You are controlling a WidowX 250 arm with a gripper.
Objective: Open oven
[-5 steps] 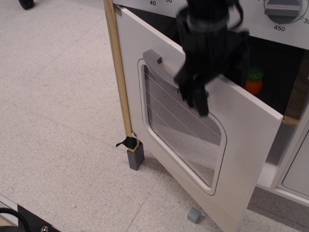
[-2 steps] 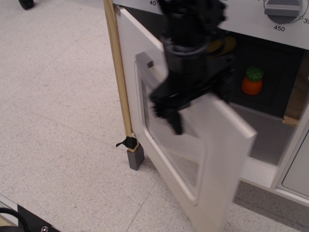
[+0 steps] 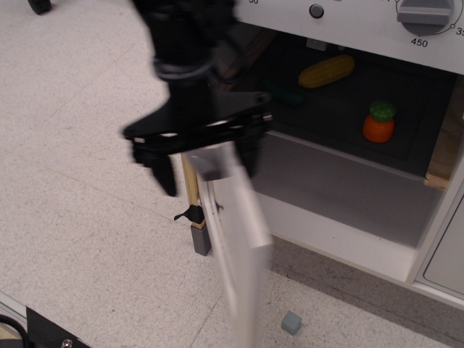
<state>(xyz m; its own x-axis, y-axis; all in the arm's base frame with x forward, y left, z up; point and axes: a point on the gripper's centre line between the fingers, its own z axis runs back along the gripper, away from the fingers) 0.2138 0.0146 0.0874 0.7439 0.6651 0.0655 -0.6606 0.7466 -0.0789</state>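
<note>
White toy oven (image 3: 341, 232) showing dark interior, grey dial panel at upper right. Yellow corn cob (image 3: 327, 71), orange fruit with green top (image 3: 380, 121) sitting inside. Black gripper (image 3: 203, 163). Speckled off-white floor (image 3: 72, 145), small grey cube (image 3: 291, 322).

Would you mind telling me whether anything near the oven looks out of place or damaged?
A small grey block lies loose on the floor below the open oven door, resembling the grey foot under the wooden post. A bit of black tape sticks out above that foot.
</note>
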